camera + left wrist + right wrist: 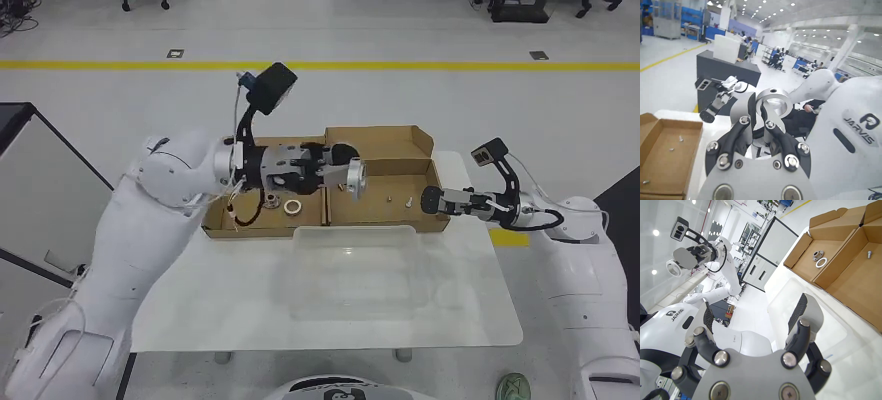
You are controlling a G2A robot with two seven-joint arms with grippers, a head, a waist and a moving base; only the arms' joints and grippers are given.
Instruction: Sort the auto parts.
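From above, the left tool [345,174] is clamped on a metal collar [355,175], which it holds over the right compartment of the cardboard box [380,135] at the far side of the white table [200,300]. A flanged bushing [270,207] and a flat washer [293,207] lie side by side in the box's left compartment, and small screws [409,199] lie apart in the right one. The right tool [428,198] sits at the box's right end, and a clear plastic bin [300,270] stands on the table just in front of the box. In the left wrist view the left tool [759,108] grips the metal collar [774,94] by its wall: one finger [772,117] passes through the bore while the other presses on the outside, and a set-screw hole shows in the rim. Beside it, small screws [680,138] are scattered on the floor of the cardboard box [662,161], and the right tool [708,113] shows farther off. In the right wrist view the right tool [753,313] is spread wide with nothing between its ribbed pads, above the clear plastic bin [780,294]. Past the bin, the cardboard box [829,230] holds the flanged bushing [817,254] touching the flat washer [821,262] in one compartment and a bolt [869,255] in the next, while the left tool [680,260] holds the metal collar [674,269] up in the air.
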